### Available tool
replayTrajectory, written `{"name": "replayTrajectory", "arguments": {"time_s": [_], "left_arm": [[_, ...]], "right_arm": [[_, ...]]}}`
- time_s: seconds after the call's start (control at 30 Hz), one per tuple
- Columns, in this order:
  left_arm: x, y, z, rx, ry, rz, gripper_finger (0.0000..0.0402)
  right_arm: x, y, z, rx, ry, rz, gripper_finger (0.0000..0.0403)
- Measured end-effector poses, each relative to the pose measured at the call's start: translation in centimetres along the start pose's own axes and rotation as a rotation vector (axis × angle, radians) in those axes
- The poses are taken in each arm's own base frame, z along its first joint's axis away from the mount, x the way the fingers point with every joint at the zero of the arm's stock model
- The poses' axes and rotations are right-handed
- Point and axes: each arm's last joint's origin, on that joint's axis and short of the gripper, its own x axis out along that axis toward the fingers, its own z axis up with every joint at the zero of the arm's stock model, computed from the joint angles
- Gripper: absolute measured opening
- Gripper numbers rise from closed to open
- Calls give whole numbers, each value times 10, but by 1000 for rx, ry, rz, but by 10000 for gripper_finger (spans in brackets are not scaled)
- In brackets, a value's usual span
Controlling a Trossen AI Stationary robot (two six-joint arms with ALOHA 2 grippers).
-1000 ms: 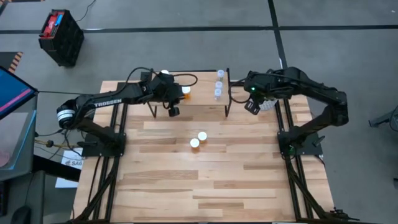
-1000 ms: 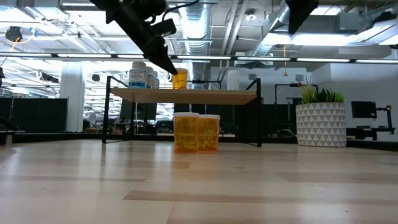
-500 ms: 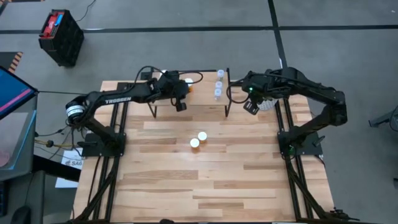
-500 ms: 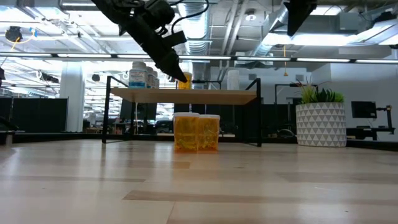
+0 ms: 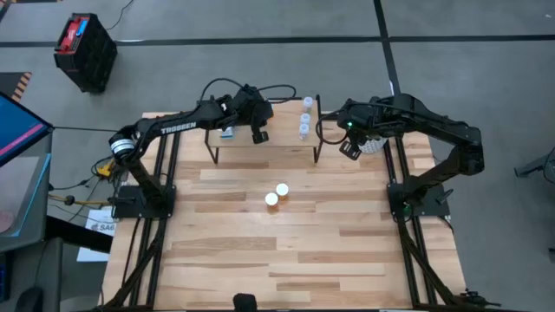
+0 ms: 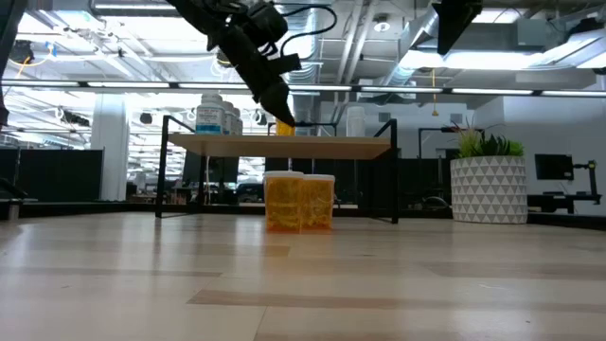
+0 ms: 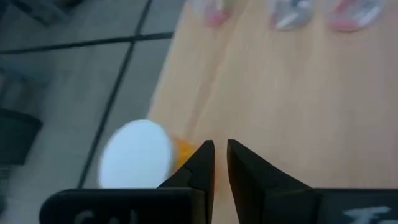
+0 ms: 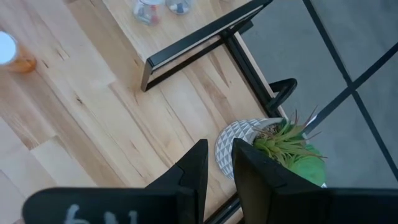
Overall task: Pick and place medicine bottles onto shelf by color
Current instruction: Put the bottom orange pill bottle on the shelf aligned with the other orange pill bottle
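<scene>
The shelf (image 5: 286, 143) stands at the table's far middle. On it are white bottles with blue labels (image 6: 213, 114) at the left end, clear bottles (image 5: 305, 117) at the right end, and one orange bottle (image 7: 137, 155) upright near the far edge. My left gripper (image 7: 221, 155) is shut and slants down over the shelf beside that orange bottle. Two more orange bottles (image 5: 277, 195) stand on the table in front of the shelf. My right gripper (image 5: 349, 149) hangs partly open, holding nothing, above the table right of the shelf. My left gripper's shut fingers slant down from the table's near left. The outer side of one finger (image 7: 196, 165) lies against the orange bottle's side (image 7: 183, 149), just below its white cap. The bottle stands upright on the shelf top, close to its far edge.
A white patterned plant pot (image 5: 373, 143) stands at the table's far right, just under my right gripper. The wide near half of the tabletop (image 5: 277, 260) lies bare wood. Black frame rails run along both sides of the table.
My left gripper has swept over the shelf toward the table's right and far edges, staying shut. The orange bottle on the shelf has slid with it toward the shelf's far edge, still upright.
</scene>
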Motion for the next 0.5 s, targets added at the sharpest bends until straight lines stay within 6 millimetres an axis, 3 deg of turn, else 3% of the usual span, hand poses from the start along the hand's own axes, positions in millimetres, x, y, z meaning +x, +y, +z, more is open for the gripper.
{"name": "replayTrajectory", "arguments": {"time_s": [0.33,0.5], "left_arm": [[-38,-13,33,-1,47,-118,32],[-56,-30,38,12,123,-245,36]], "right_arm": [[0,0,0,0,1,0,95],[-1,1,-1,-1,4,3,95]]}}
